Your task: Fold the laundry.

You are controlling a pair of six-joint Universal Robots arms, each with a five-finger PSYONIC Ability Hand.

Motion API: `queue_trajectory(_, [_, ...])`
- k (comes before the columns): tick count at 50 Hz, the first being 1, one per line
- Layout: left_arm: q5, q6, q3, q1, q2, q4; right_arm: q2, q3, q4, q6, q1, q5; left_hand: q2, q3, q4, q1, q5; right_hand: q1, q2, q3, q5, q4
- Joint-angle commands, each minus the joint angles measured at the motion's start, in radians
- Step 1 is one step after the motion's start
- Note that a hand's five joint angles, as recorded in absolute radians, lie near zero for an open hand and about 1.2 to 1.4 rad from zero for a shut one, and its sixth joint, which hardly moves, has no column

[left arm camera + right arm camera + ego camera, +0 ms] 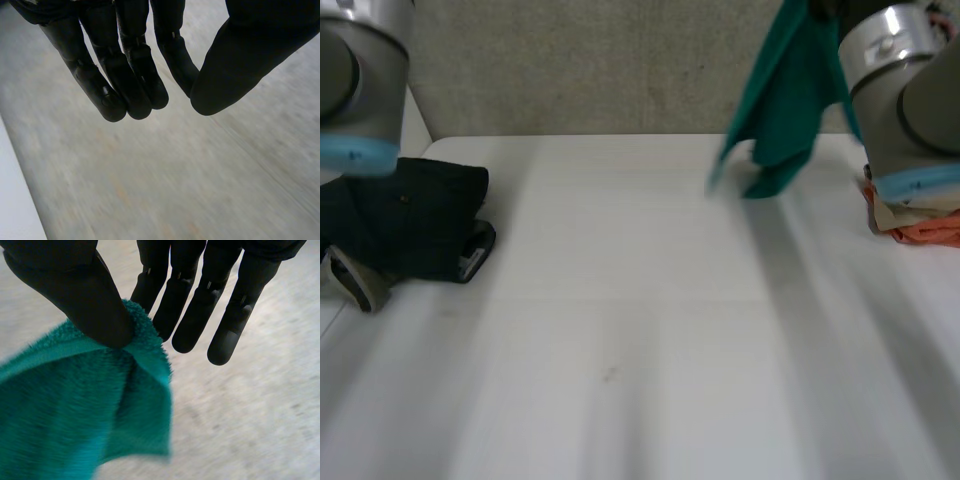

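Green terry towel [785,100] hangs above the far right corner of the desk [640,330], pinched by its edge between thumb and fingers [190,315] of my right hand [90,300], I think to let it fall open, while my left hand [125,65] hovers with fingers relaxed, empty.

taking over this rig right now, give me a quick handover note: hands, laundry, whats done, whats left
Left hand: open, holding nothing.
Right hand: thumb pinches the green towel near a corner; it hangs unfolded over the far right of the table.
Dark garment lies at the left edge, orange and beige pile at the right.
Done: no neat fold visible.
Left: spread and fold the towel, then the rest.
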Motion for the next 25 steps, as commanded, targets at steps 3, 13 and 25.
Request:
queue_trajectory(3, [0.017, -0.038, -0.370, -0.043, -0.010, -0.137, -0.026, 0.215, 0.147, -0.059, 0.025, -0.016, -0.551, -0.545, -0.555, -0.503, -0.530, 0.272, 0.217, 0.210, 0.235, 0.198])
queue_trajectory(13, [-0.033, -0.215, -0.481, -0.158, -0.118, -0.177, -0.081, 0.289, 0.241, -0.090, 0.048, -0.003, -0.996, -0.990, -1.000, -0.949, -0.976, 0.272, 0.217, 0.210, 0.235, 0.198])
queue_trajectory(25, [-0.075, -0.461, -0.397, -0.278, -0.136, -0.377, -0.187, 0.263, 0.359, -0.070, 0.126, 0.059, -0.876, -0.870, -0.880, -0.828, -0.856, 0.272, 0.217, 0.210, 0.235, 0.198])
